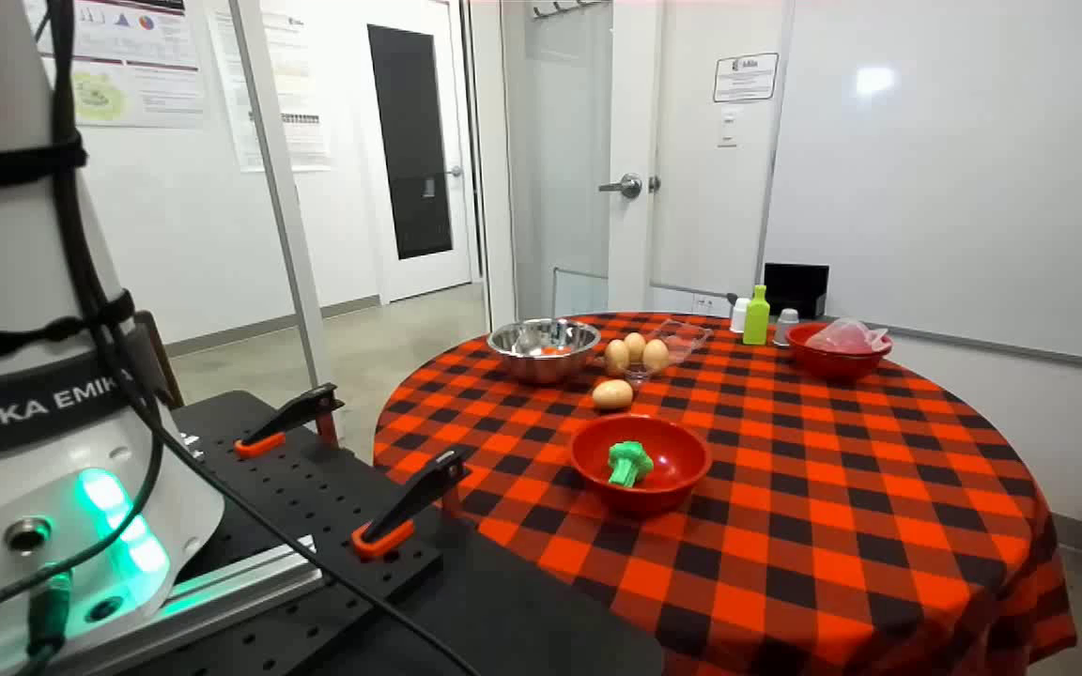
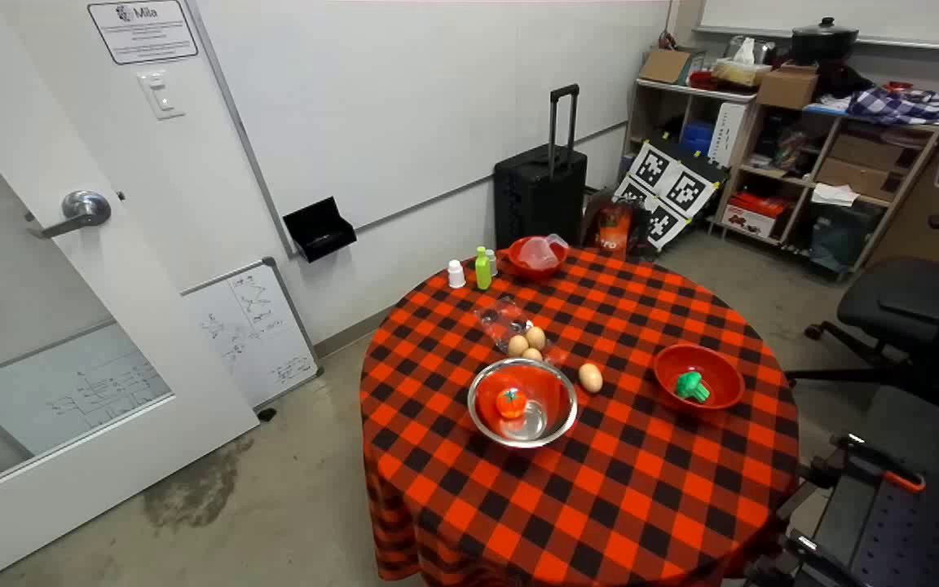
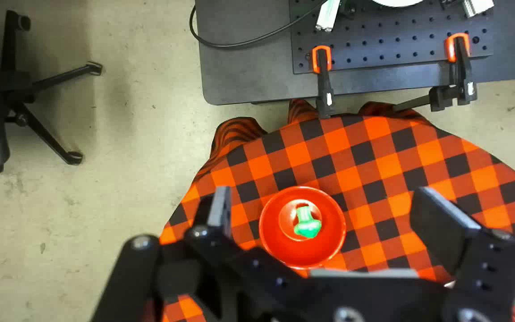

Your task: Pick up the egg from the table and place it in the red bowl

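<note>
While the gripper (image 3: 330, 209) hangs spread wide, the egg (image 1: 612, 395) lies on the table (image 1: 832, 488) near the red bowl (image 1: 682, 460) — outside it, with green broccoli (image 1: 630, 464) inside — and the steel bowl (image 1: 538, 370) stands farther from it.

Gripper (image 3: 330, 212) partly outside wrist view

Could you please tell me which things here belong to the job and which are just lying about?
Probably for the job: lone egg; red bowl holding broccoli; checkered table; fingers.

Just lying about: three clustered eggs; steel bowl; tomato; green bottle; the broccoli; other red bowl.
</note>
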`<control>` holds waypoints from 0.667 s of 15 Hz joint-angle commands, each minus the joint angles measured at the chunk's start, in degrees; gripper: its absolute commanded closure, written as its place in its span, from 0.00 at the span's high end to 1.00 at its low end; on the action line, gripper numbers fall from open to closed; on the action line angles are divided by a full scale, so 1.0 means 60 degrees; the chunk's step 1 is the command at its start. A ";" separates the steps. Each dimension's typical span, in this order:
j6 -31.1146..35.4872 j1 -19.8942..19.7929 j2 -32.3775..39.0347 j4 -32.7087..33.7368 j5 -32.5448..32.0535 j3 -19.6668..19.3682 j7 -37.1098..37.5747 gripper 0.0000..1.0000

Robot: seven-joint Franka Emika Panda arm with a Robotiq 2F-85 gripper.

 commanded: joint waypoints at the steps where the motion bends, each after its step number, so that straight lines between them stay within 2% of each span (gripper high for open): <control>1: -0.0034 0.0158 -0.0011 0.0022 -0.0052 -0.0117 0.0066 1.00; 6: -0.0033 0.0157 -0.0010 0.0022 -0.0052 -0.0117 0.0067 1.00; 8: -0.0205 -0.0033 -0.0036 0.0191 -0.0187 -0.0223 0.0177 1.00; 10: -0.0367 0.0020 0.0003 0.0424 -0.0200 -0.0419 -0.0283 1.00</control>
